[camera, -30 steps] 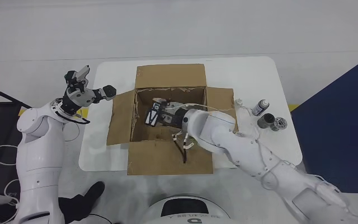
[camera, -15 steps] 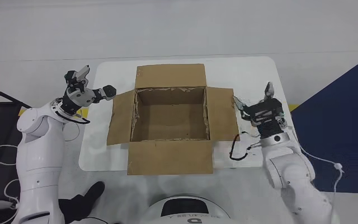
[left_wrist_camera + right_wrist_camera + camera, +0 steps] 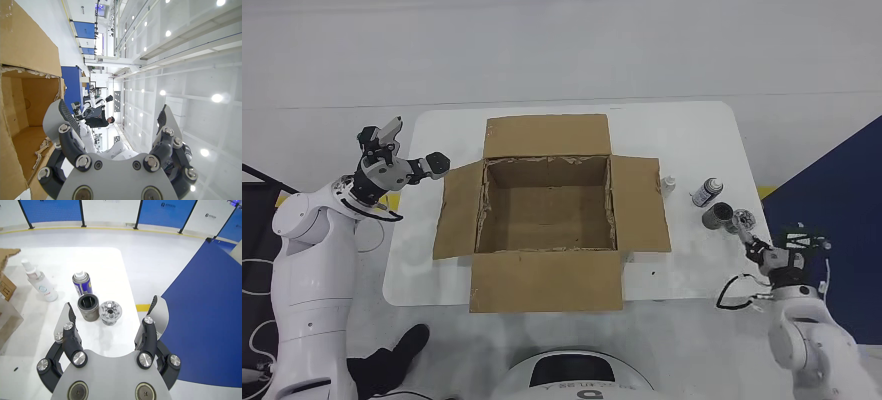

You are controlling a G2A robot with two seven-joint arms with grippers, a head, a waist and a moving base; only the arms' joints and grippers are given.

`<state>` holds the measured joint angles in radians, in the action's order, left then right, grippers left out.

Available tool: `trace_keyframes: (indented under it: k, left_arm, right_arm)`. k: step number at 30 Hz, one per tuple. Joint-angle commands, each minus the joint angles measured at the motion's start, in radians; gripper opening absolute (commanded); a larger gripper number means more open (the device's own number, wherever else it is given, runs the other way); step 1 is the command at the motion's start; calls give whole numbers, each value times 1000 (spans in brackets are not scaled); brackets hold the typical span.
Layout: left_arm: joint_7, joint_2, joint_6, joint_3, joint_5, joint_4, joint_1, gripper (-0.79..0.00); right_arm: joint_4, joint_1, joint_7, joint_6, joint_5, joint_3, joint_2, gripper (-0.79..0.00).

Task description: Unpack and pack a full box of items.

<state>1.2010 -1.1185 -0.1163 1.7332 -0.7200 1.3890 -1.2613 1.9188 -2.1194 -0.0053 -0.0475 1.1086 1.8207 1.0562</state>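
Observation:
The open cardboard box (image 3: 640,205) stands mid-table with its flaps spread and its floor bare. To its right stand a white spray bottle (image 3: 668,184) (image 3: 40,283), a blue spray can (image 3: 707,191) (image 3: 82,282), a dark metal cylinder (image 3: 719,214) (image 3: 88,309) and a silver flanged part (image 3: 742,220) (image 3: 110,313). My right gripper (image 3: 777,238) (image 3: 112,303) is open, just off the table's right front corner, facing these items and holding nothing. My left gripper (image 3: 414,142) (image 3: 112,105) is open beside the box's left flap (image 3: 28,47).
The white table (image 3: 692,135) has bare surface behind and to the right of the box. A blue floor area (image 3: 198,285) lies past the right edge. The box's front flap (image 3: 547,280) hangs over the near table edge.
My right arm came out of the box, swung over the items on the right, then drew back past the table's right front corner. The dark item at its gripper is gone from the box. Left arm unmoved.

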Motion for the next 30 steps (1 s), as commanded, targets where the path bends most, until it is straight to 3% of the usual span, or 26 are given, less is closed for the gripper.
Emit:
trace_keyframes:
  k: [1,4,6,8,10,11,19,30]
  left_arm:
    - [0,0,0,0,0,0,0,0]
    - [0,0,0,0,0,0,0,0]
    - [0,0,0,0,0,0,0,0]
    - [0,0,0,0,0,0,0,0]
    - [0,0,0,0,0,0,0,0]
    - [0,0,0,0,0,0,0,0]
    - [0,0,0,0,0,0,0,0]
    - [0,0,0,0,0,0,0,0]
  right_arm:
    - [-35,25,32,44,3,-12,-1,-191]
    - [-97,81,65,90,2,-35,-1,-280]
    - [-144,116,81,100,3,-49,0,-397]
    - [-189,157,114,91,8,-63,1,-403]
    - [-231,196,132,101,3,-74,2,-394]
    - [-252,213,136,104,1,-76,2,-302]
    - [-326,274,112,99,-7,-75,8,-308]
    - [-400,388,147,91,12,-116,16,-246]
